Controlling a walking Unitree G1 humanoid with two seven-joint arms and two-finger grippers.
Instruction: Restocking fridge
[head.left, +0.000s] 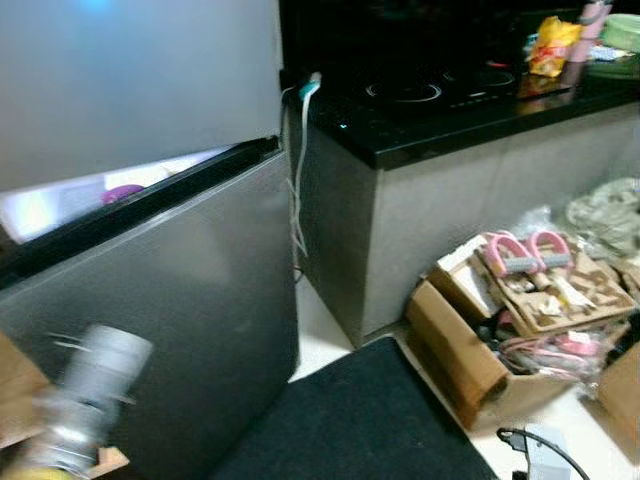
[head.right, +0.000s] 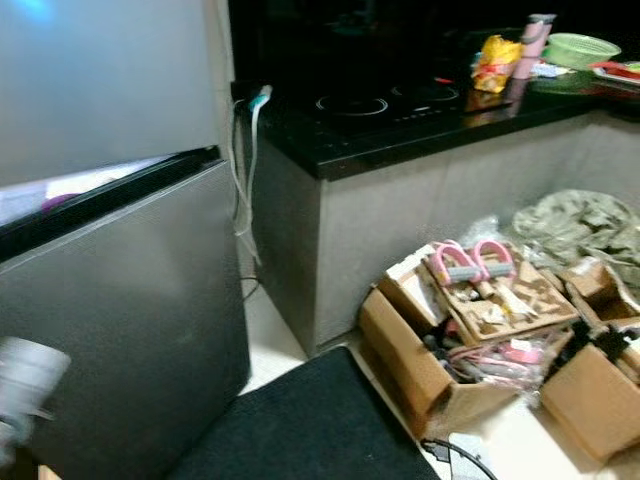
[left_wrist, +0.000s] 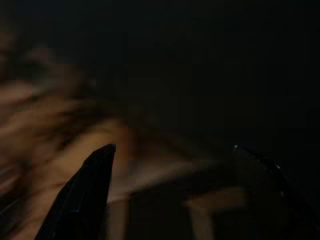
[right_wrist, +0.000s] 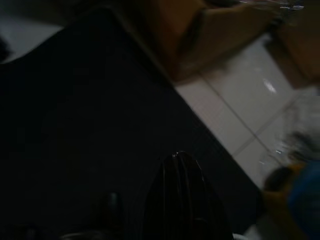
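Observation:
The grey fridge (head.left: 160, 320) stands at the left. A gap between its upper and lower doors is lit, with a purple item (head.left: 122, 192) inside. My left arm (head.left: 92, 392) is blurred low in front of the lower door. In the left wrist view my left gripper (left_wrist: 175, 162) is open, its fingers (left_wrist: 92, 192) spread wide with nothing between them, over a dark, blurred brown background. My right gripper (right_wrist: 182, 192) hangs over the black mat (right_wrist: 75, 125), and its fingers look pressed together into one dark tip.
A black cooktop counter (head.left: 440, 110) stands right of the fridge, with a yellow packet (head.left: 552, 45) and a green bowl (head.right: 582, 48) at its back. White cables (head.left: 298, 180) hang between the two. Open cardboard boxes (head.left: 500, 320) of clutter crowd the floor at the right. The black mat (head.left: 350, 420) lies ahead.

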